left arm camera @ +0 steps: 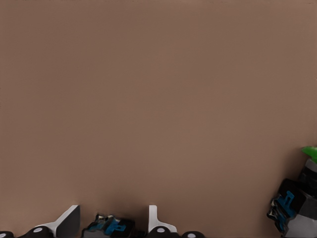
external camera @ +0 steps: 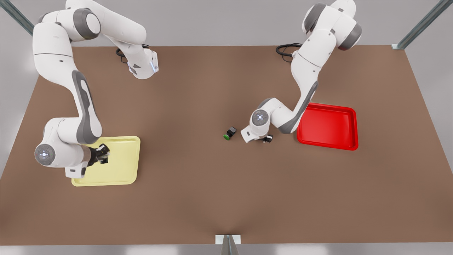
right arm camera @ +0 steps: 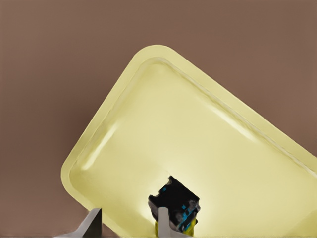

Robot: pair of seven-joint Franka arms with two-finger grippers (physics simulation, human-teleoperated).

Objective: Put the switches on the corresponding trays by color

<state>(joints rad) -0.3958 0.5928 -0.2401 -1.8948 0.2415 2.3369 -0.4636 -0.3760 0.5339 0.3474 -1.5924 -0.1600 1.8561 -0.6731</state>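
Note:
My right gripper [external camera: 102, 154] [right arm camera: 128, 225] hangs low over the pale yellow tray [external camera: 122, 166] [right arm camera: 198, 139] at the front view's left. It is open. A dark switch [right arm camera: 176, 206] with a bit of yellow cap lies on the tray floor just beside one finger [right arm camera: 163, 220]. At the front view's middle right, my left gripper [external camera: 267, 139] [left arm camera: 111, 223] is down at the table, open. Its fingers [left arm camera: 67, 223] stand on either side of a dark-bodied switch [left arm camera: 109, 227] whose cap is hidden. The red tray [external camera: 327, 125] lies just beyond that arm, holding nothing.
A green-capped switch [external camera: 229, 133] [left arm camera: 302, 198] lies on its side on the brown table [external camera: 198, 184], a short way from my left gripper toward the front view's left. Black cables [external camera: 286, 49] coil at the arm bases. A metal post [external camera: 228, 244] stands at the table's near edge.

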